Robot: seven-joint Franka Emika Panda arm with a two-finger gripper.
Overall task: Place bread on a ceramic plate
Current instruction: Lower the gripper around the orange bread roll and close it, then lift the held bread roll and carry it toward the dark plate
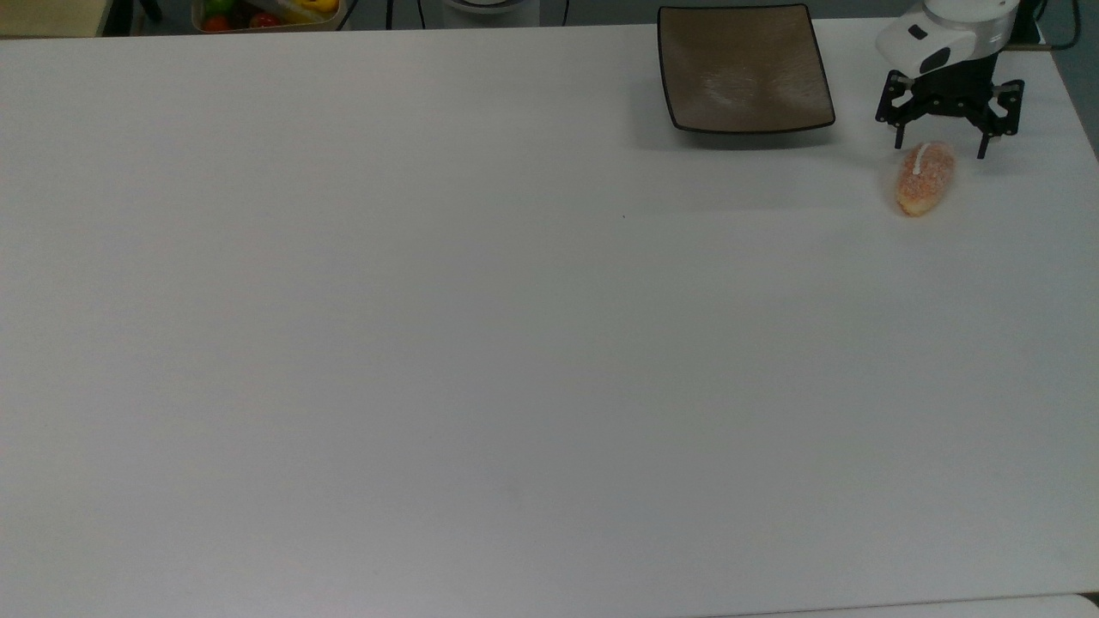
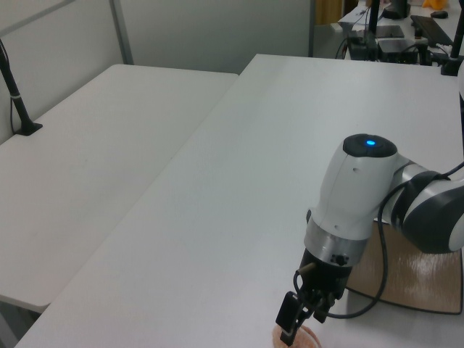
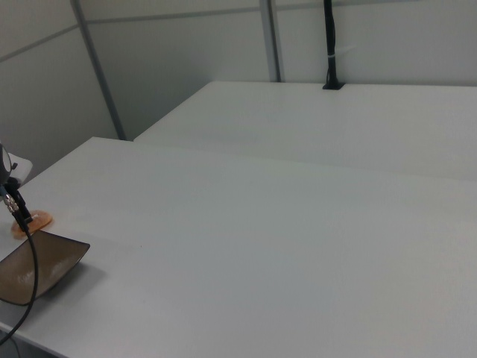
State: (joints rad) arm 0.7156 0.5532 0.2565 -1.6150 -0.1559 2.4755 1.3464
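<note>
The bread, a small orange-pink bun with a white stripe at its far end, lies on the white table at the top view's right. To its left sits the ceramic plate, square, taupe and bare. My gripper is open, its black fingers standing on either side of the bun's striped end. In the left view the gripper hangs just above the bread at the bottom edge, with the plate partly behind the arm. The right view has the bread beyond the plate.
A container of coloured fruit sits past the table's far edge at the top view's upper left. The table's right edge runs close to the bread. A second white table stands on the left view's left.
</note>
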